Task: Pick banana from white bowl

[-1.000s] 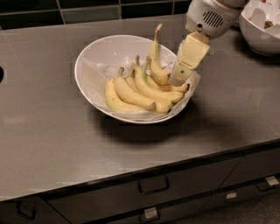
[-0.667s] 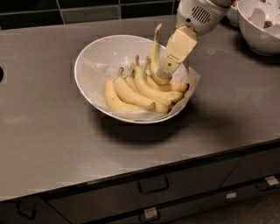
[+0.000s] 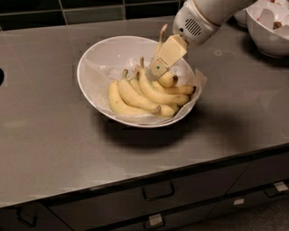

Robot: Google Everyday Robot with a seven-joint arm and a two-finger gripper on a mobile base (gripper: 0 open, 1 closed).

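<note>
The wide white bowl (image 3: pixel 97 67) with a crinkled liner sits mid-counter. A bunch of joined bananas (image 3: pixel 135 97) lies in its front half. The single loose banana (image 3: pixel 167 81) lies at the bowl's right side, and its long stem (image 3: pixel 160 37) points up. My gripper (image 3: pixel 156 71) reaches down towards the bowl from the upper right. Its cream-coloured tip is above this banana, not touching it, and hides part of the banana's body. The banana still rests in the bowl.
A smaller, deeper white bowl (image 3: pixel 270 34) stands at the counter's back right, with another behind it. Dark wall tiles (image 3: pixel 90 11) run along the back. Drawers with handles (image 3: pixel 158 191) sit below the counter's front edge. A dark round opening (image 3: pixel 1 76) is at the left edge.
My gripper has moved left and a little down, from the bowl's right rim to above the loose banana. The bananas and the bowl have not moved.
</note>
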